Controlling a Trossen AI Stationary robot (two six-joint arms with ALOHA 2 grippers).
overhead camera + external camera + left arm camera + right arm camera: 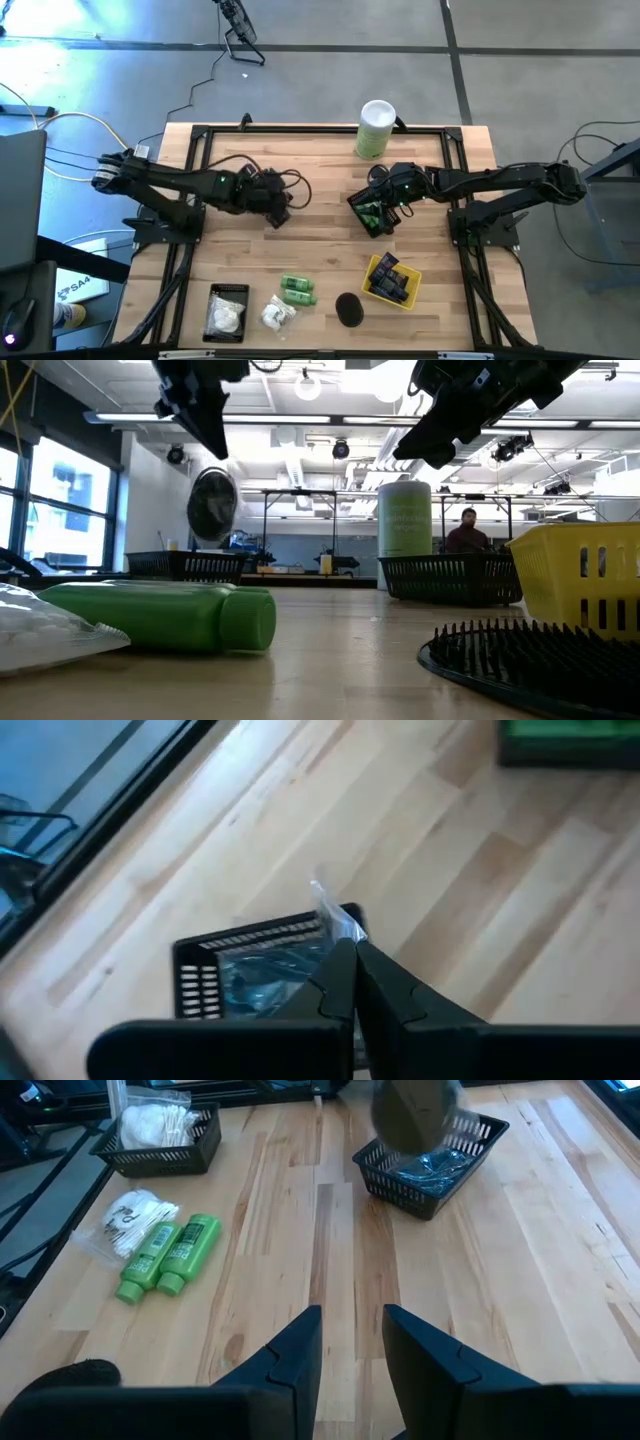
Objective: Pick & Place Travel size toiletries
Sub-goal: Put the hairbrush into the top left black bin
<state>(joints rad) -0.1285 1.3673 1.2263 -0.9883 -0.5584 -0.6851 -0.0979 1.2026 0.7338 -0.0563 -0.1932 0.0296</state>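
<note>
Green bottles (pixel 297 290), two, lie near edge centre beside white packets (pixel 277 315). Left gripper (pixel 279 215) closed, pinching clear wrapper (pixel 335 915) above black basket (pixel 215 965). Right gripper (pixel 378 205) part-open, empty, over green-filled basket (pixel 368 215).

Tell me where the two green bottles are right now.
In the high view the green bottles lie side by side near the table's front edge, left of the black disc and just above the loose white packet.
</note>
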